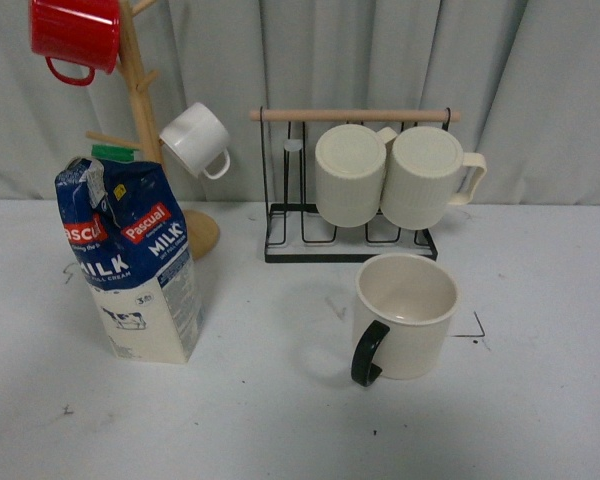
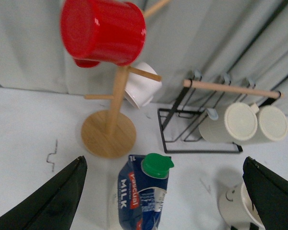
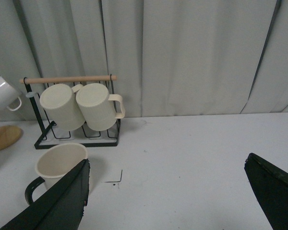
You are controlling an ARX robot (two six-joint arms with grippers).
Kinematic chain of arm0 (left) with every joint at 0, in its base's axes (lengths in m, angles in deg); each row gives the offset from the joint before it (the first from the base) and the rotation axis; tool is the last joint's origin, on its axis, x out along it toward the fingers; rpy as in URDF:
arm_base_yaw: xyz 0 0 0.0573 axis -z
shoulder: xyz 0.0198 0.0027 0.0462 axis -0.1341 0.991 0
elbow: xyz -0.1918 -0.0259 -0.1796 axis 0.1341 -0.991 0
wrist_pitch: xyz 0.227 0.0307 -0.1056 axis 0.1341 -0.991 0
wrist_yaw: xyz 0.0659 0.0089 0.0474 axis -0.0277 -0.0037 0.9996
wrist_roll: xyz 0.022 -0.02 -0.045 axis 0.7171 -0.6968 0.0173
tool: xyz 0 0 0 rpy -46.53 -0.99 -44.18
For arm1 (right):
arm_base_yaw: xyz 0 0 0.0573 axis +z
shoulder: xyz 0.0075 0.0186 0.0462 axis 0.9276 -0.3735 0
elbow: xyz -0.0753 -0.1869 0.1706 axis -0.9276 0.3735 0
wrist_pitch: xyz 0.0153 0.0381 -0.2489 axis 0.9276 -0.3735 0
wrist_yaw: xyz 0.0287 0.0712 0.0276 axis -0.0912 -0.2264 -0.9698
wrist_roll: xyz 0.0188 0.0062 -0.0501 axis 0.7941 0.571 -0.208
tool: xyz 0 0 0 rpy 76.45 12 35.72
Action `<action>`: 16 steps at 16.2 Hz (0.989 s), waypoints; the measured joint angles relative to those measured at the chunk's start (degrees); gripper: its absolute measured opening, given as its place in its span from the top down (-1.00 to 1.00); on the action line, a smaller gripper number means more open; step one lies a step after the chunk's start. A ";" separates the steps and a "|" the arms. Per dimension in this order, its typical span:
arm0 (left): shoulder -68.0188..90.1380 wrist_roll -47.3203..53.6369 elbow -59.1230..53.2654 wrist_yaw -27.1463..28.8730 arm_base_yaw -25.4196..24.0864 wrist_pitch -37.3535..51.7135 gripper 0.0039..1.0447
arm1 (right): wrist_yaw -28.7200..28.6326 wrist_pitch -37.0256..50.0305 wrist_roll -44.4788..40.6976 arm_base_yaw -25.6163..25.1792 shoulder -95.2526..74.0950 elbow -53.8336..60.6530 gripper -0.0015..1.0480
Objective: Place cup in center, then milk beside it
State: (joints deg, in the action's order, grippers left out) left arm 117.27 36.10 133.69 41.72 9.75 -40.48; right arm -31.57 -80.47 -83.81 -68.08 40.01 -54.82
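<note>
The cup (image 1: pixel 410 312) stands upright on the white table (image 1: pixel 280 420), right of the middle, its black handle toward me. The milk (image 1: pixel 135 265) is upright at the left, green cap on top. Neither gripper shows in the front view. In the left wrist view my left gripper (image 2: pixel 164 159) is open above the milk (image 2: pixel 143 196), its fingers (image 2: pixel 53 201) wide to either side, and the cup (image 2: pixel 233 203) sits by one finger. The right wrist view has my right gripper (image 3: pixel 168 159) open over bare table, with the cup (image 3: pixel 57 163) partly behind one finger (image 3: pixel 62 201).
A wooden mug tree (image 1: pixel 140 110) behind the milk carries a red mug (image 1: pixel 77 35) and a small white mug (image 1: pixel 195 138). A black wire rack (image 1: pixel 350 245) holds two cream mugs (image 1: pixel 350 172) behind the cup. Grey curtain closes the back. A black corner mark (image 1: pixel 477 331) lies right of the cup.
</note>
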 joint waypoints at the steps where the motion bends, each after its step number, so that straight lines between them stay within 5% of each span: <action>1: 4.66 1.68 4.13 -2.27 0.74 -4.09 -0.88 | 0.00 0.00 0.00 0.00 0.00 0.00 -0.87; 14: 26.08 13.53 12.72 -0.33 2.64 -13.97 -0.88 | 0.00 0.00 0.00 0.00 0.00 0.00 -0.87; 16: 26.82 13.68 13.57 0.59 3.30 -13.33 -0.52 | 0.00 0.02 0.00 0.00 0.00 0.00 -0.87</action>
State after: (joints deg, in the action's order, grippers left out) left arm 144.09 49.79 147.26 42.31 13.05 -53.81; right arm -31.57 -80.45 -83.81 -68.08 40.01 -54.82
